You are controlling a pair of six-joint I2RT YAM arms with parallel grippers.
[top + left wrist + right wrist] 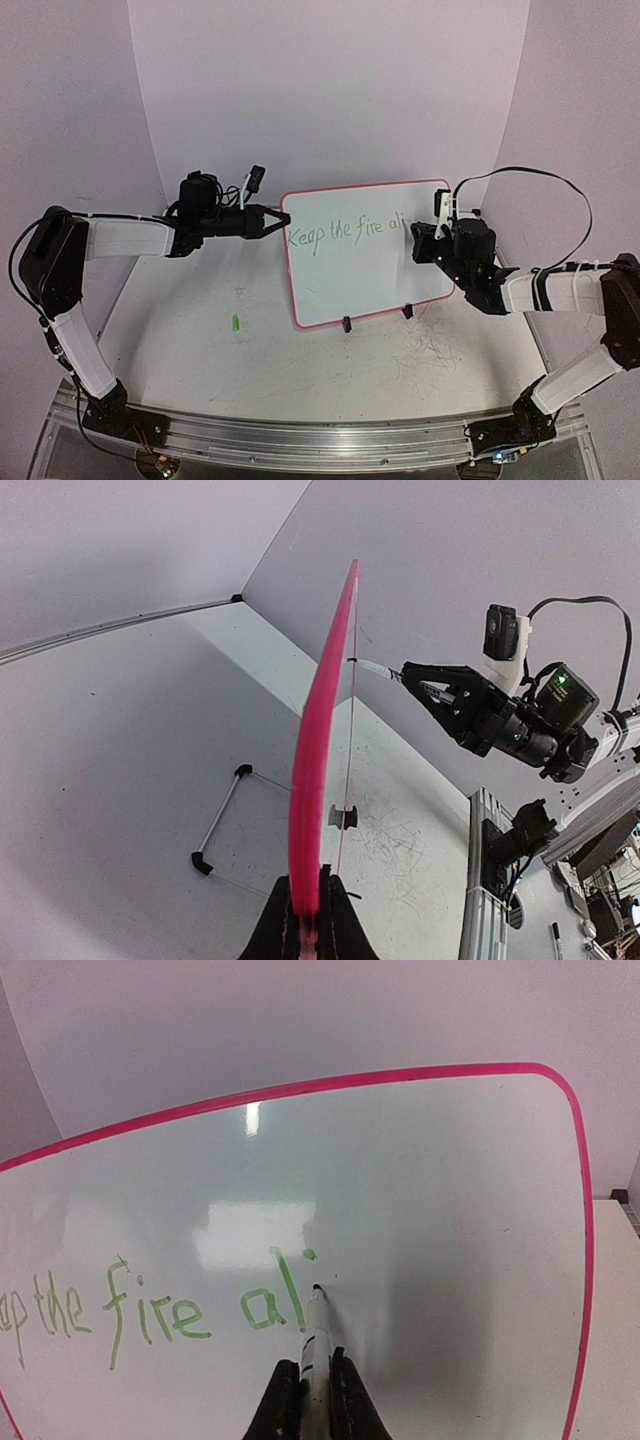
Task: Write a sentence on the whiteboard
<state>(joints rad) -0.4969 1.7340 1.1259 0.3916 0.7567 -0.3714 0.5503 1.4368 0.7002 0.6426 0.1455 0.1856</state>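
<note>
Upright whiteboard (370,285), partial green sentence (345,232)

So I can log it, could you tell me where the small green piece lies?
In the top view, the small green piece lies on the table, left of the whiteboard, on the near side of the left tool.

The top view looks down and forward from above and behind the arm bases, far enough back to take in the whole counter (200,350), both arms and the upright whiteboard (370,280) at mid-scene. The left wrist view sits close against the board's left rim and looks along it edge-on, its own jaws at the bottom and the right arm (510,725) beyond. The right wrist view faces the board's written side from very near, and the board is what all three views share.
</note>
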